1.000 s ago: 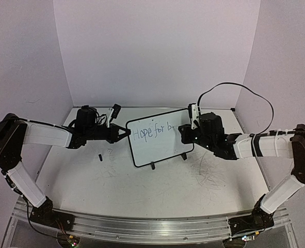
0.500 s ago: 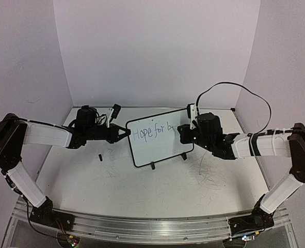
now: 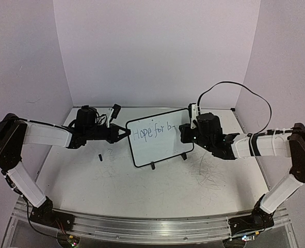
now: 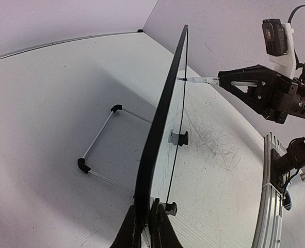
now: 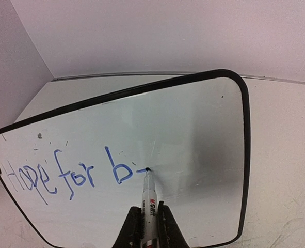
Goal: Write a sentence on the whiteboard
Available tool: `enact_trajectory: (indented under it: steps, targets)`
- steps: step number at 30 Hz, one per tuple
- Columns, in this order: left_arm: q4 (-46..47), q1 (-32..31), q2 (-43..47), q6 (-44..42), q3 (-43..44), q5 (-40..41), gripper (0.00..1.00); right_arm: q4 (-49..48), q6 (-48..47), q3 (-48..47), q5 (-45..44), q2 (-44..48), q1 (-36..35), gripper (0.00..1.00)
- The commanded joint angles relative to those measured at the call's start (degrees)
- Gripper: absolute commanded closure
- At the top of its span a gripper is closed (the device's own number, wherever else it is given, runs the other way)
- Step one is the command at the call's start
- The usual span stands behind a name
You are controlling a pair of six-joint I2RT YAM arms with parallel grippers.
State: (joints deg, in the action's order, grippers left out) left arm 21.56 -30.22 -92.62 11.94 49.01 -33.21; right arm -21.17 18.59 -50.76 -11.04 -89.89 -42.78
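Both arms reach inward, low over the desk (image 3: 157, 191). The left claw (image 3: 125, 133) pinches the left edge of the upright whiteboard (image 3: 160, 147). The right claw (image 5: 148, 217) grips a marker (image 5: 149, 194), its tip touching the board where the sentence (image 5: 64, 175) so far ends, "Hope for b".

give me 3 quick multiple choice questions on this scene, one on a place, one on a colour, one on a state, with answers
1. Where is the marker tip?
A) in the air, off the board
B) on the board, just right of the "b"
C) on the "H" of "Hope"

2. What colour is the writing?
A) red
B) blue
C) green

3. What is the left gripper doing?
A) hanging open
B) holding the marker
C) shut on the board's edge

Answers:
1 B, the right wrist view shows the tip at the dash after the "b".
2 B, the letters are blue.
3 C, it clamps the board's edge in the left wrist view.
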Motion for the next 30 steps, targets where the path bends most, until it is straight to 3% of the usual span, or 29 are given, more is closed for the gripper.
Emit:
enact_trajectory:
  steps: [1, 30]
  targets:
    - [-2.58, 0.25, 1.71, -3.33, -0.87, 3.52, 1.00, -1.72, 0.36, -1.92, -2.75, 1.06, 0.37, 1.00]
    - [-2.58, 0.25, 0.95, -3.50, -0.44, 3.44, 1.00, -2.38, 0.29, -0.35, 2.51, -0.45, -0.31, 1.00]
